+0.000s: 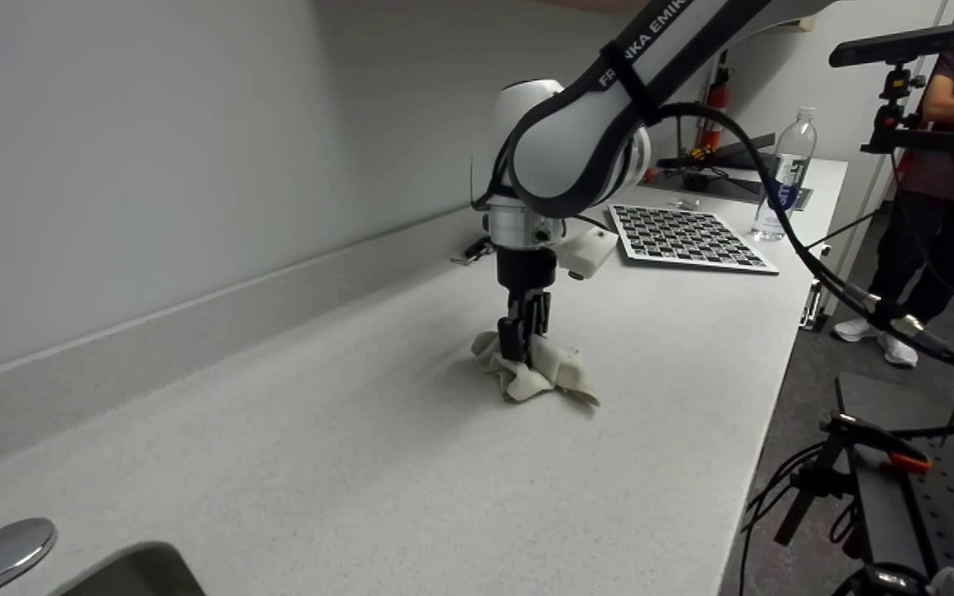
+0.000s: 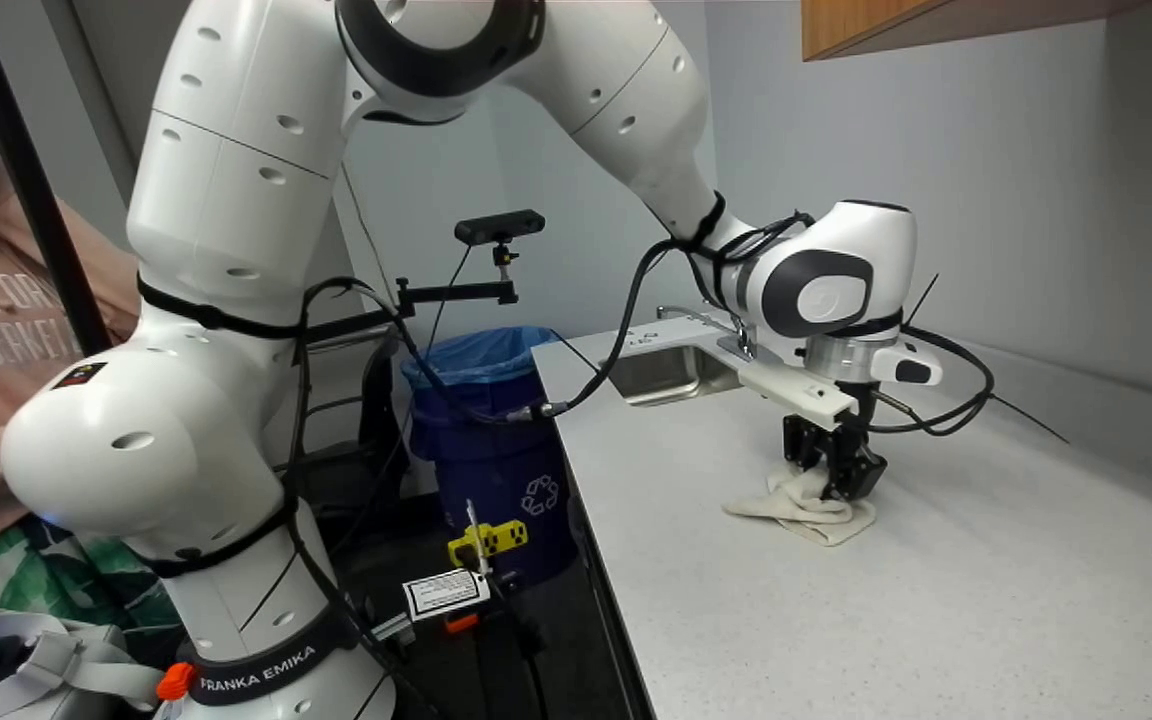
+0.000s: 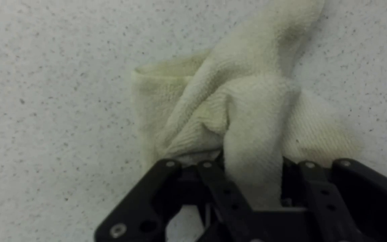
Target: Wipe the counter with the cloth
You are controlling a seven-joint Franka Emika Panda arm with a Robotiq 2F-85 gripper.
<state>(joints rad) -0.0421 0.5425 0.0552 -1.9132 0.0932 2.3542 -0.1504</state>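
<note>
The off-white cloth (image 1: 558, 370) lies crumpled on the pale speckled counter (image 1: 411, 497). It shows in both exterior views (image 2: 798, 512), with a flap spread to one side of the fingers. My black gripper (image 1: 524, 354) points straight down, its fingertips low in the cloth; it also shows in an exterior view (image 2: 831, 482). In the wrist view, a raised fold of the cloth (image 3: 254, 107) runs up between the two fingers (image 3: 253, 164) and fills the gap, so the gripper is shut on it. The fingertips themselves are hidden in the folds.
A black-and-white patterned board (image 1: 688, 238) and a clear bottle (image 1: 785, 178) stand farther along the counter. A sink (image 2: 674, 378) with a faucet (image 2: 742, 340) is at the opposite end. The wall (image 1: 220, 165) borders the back; the front edge drops to the floor.
</note>
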